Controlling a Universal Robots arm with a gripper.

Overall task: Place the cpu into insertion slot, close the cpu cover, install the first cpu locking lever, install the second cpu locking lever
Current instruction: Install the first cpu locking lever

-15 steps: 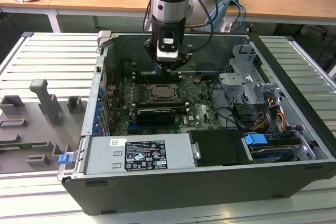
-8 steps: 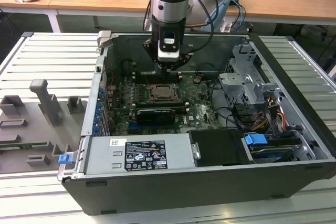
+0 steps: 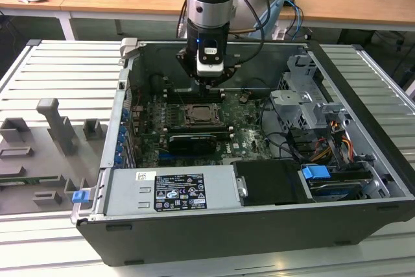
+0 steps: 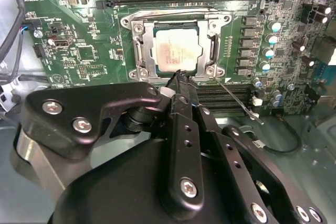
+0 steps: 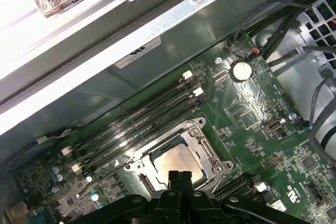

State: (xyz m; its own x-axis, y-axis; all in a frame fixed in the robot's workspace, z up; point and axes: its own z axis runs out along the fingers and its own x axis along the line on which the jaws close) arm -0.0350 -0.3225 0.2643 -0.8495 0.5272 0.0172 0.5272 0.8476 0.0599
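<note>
Hovering gripper [image 4: 178, 77], fingers pressed together and empty, just above slot [image 4: 173, 13] edge; cpu [image 4: 176, 51] seated in slot beneath lowered cover [image 4: 211, 40]; seemingly lever [image 4: 239, 100] step, calling for steady push there.

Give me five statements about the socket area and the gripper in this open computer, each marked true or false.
1. The cpu lies in the insertion slot. True.
2. The gripper has its jaws spread wide. False: the jaws are shut together, with their tips by the slot's edge.
3. The cpu cover lies flat, framing the cpu. True.
4. The gripper holds the cpu. False: its jaws hold nothing.
5. The computer case has its side panel on. False: the case is open, with the green board exposed.
</note>
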